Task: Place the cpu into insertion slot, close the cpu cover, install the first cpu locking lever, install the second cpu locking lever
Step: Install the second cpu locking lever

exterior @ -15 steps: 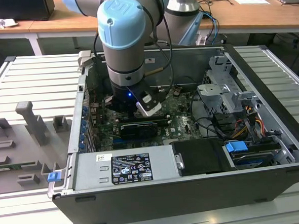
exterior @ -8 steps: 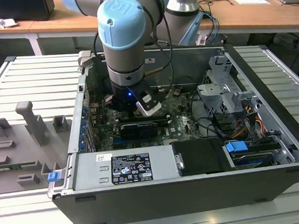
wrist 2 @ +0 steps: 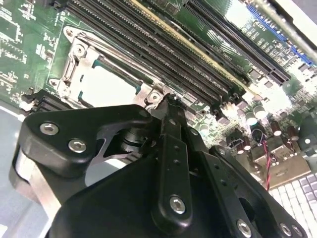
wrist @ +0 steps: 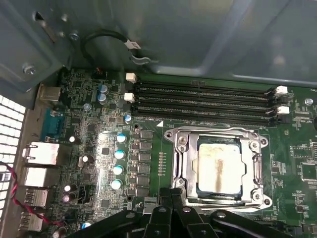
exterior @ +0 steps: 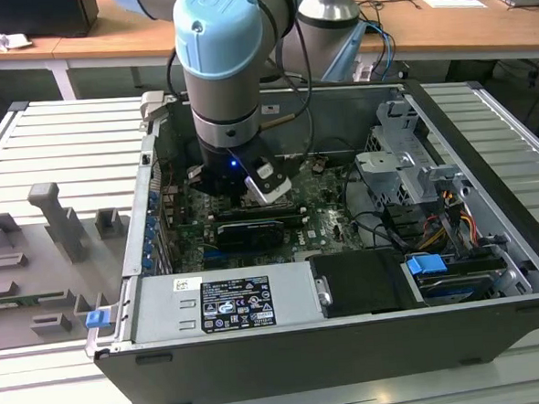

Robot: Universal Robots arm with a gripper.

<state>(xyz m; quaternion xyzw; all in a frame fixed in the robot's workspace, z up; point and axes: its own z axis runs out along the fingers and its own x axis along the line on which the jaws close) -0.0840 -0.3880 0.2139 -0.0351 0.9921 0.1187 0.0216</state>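
Observation:
The pale cpu (wrist: 218,168) (wrist 2: 106,87) lies in the insertion slot (wrist: 261,200) on the green board. The silver cpu cover (wrist: 184,148) (wrist 2: 69,62) lies flat over it, and the chip shows through its window. My gripper (wrist: 172,194) (wrist 2: 166,100) is shut, its black fingertips together at one edge of the cover by a corner screw, nothing visibly held. Thin metal bars run along the cover's sides; I cannot tell whether they are latched. In the exterior view my arm's wrist (exterior: 231,140) reaches down into the open computer case (exterior: 288,347) and hides the socket.
Long black memory slots (wrist: 203,99) (wrist 2: 148,44) run beside the socket. Blue-topped capacitors (wrist: 119,154) and rear ports (wrist: 34,153) sit on another side, the case wall (wrist: 198,34) beyond. A black card (exterior: 248,233), power supply (exterior: 225,301) and drive cage (exterior: 405,166) crowd the case.

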